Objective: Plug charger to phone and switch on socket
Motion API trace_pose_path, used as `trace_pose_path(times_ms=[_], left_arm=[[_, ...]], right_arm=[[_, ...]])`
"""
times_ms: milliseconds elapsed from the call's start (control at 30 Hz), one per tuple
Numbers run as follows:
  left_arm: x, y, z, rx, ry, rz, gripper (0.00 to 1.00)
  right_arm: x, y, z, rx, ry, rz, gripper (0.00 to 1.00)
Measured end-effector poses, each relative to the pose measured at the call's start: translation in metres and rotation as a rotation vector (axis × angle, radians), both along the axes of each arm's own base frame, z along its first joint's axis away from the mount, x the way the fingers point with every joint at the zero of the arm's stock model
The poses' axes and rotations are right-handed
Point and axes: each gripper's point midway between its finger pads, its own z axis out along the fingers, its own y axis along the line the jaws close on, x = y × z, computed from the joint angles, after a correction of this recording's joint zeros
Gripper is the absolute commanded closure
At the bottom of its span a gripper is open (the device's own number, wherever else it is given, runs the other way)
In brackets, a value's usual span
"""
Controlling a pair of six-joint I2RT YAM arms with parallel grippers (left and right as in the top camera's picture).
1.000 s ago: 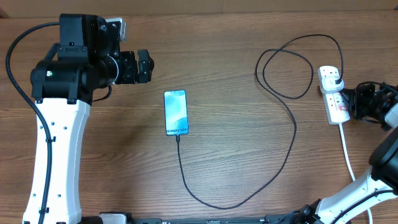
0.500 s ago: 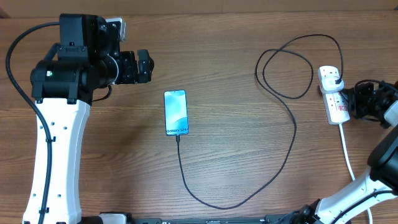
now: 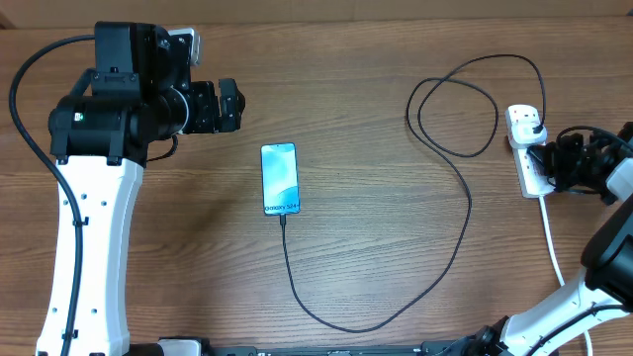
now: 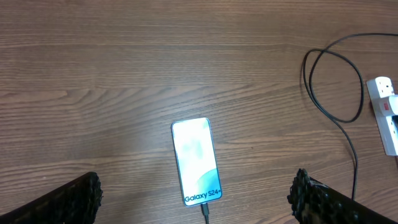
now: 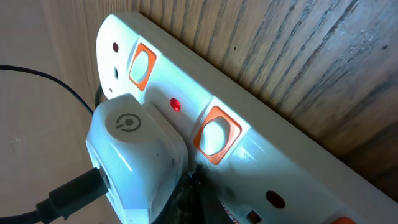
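Note:
The phone (image 3: 280, 179) lies flat at the table's middle, its screen lit, also in the left wrist view (image 4: 196, 160). The charger's black cable (image 3: 465, 198) is plugged into the phone's near end and loops right to a white plug (image 5: 134, 155) seated in the white socket strip (image 3: 516, 116). My left gripper (image 3: 237, 105) is open and empty, above and to the left of the phone. My right gripper (image 3: 542, 156) is shut, its tip (image 5: 193, 190) pressed on the strip beside an orange switch (image 5: 216, 134). A small red light (image 5: 176, 104) shows on the strip.
The strip's thick white cord (image 3: 554, 247) runs toward the near edge on the right. The cable makes a loop (image 3: 455, 114) left of the strip. A second orange switch (image 5: 142, 64) sits at the strip's far end.
My right gripper has moved left onto the socket strip and now covers its middle. The left arm, phone and cable have not moved.

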Motion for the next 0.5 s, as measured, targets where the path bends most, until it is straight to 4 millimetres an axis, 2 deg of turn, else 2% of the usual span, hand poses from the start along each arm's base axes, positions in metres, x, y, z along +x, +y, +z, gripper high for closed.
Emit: trace_pose_path(times_ms=[233,367,500], left_arm=[[0.0,0.0,0.0,0.0,0.0,0.0,0.0],[0.0,0.0,0.0,0.0,0.0,0.0,0.0],[0.0,0.0,0.0,0.0,0.0,0.0,0.0]], right_arm=[[-0.009,-0.008,0.001,0.046,-0.009,-0.027,0.96],[-0.023,-0.024,0.007,0.085,-0.026,-0.075,0.96],[-0.034,-0.035,0.036,0.076,-0.068,-0.112,0.96]])
